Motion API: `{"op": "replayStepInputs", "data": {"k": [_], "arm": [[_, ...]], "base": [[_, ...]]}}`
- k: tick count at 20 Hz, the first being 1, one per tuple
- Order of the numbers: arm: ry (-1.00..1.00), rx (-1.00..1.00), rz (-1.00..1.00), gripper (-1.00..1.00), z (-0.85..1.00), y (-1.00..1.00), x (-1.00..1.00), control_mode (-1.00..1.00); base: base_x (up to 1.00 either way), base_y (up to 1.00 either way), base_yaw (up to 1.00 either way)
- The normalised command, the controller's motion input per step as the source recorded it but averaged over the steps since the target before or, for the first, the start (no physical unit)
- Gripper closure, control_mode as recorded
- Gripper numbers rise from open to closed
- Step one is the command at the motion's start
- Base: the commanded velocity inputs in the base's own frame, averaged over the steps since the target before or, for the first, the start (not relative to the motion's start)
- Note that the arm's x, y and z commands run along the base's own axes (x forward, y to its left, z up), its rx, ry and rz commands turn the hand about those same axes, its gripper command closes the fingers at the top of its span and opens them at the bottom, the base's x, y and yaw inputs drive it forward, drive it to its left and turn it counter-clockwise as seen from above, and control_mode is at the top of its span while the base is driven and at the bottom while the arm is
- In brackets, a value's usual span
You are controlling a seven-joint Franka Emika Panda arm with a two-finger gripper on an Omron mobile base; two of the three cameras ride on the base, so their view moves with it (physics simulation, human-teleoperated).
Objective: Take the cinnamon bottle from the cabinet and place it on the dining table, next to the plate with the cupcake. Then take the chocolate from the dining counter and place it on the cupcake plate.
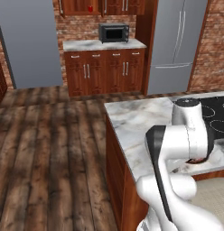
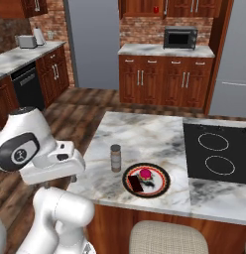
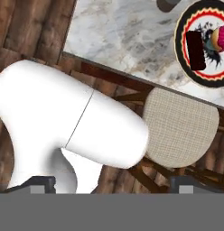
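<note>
On the desk, near its front edge: cinnamon bottle [image 2: 115, 158], upright, long axis vertical, cap uppermost, standing just beside the left rim of the plate [image 2: 163, 188]. On that plate: chocolate [image 2: 135, 183], a dark bar lying flat, long axis running roughly front to back along the plate's left side, close against the pink-topped cupcake [image 2: 146, 174] at the centre. In the hand view the chocolate [image 3: 194, 50] shows as a dark upright rectangle next to the cupcake [image 3: 221, 38]. Both placements look complete. End effector: fingertips visible at the bottom of the hand view, far apart, so it is open. Risk: the arm is folded low by the desk's front-left corner; a wide swing could topple the bottle. Below the front edge: woven-seat stool [image 3: 181, 126].
</note>
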Motion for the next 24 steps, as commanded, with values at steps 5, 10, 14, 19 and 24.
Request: {"op": "replayStepInputs", "data": {"k": [5, 10, 14, 19, 24], "arm": [[-0.09, 0.07, -0.2, -1.0, 0.13, 0.84, -0.14, -1.0], [-0.16, 0.04, -0.23, -1.0, 0.0, 0.56, 0.13, -1.0], [-0.18, 0.0, -0.21, -1.0, 0.0, 0.52, 0.38, -1.0], [-0.19, 0.0, -0.2, -1.0, 0.04, 0.53, 0.64, -1.0], [-0.09, 0.0, -0.13, -1.0, 0.06, 0.19, 0.7, -1.0]], "base": [[0.0, 0.0, 0.0], [0.0, 0.0, 0.0], [0.0, 0.0, 0.0], [0.0, 0.0, 0.0], [0.0, 0.0, 0.0]]}}
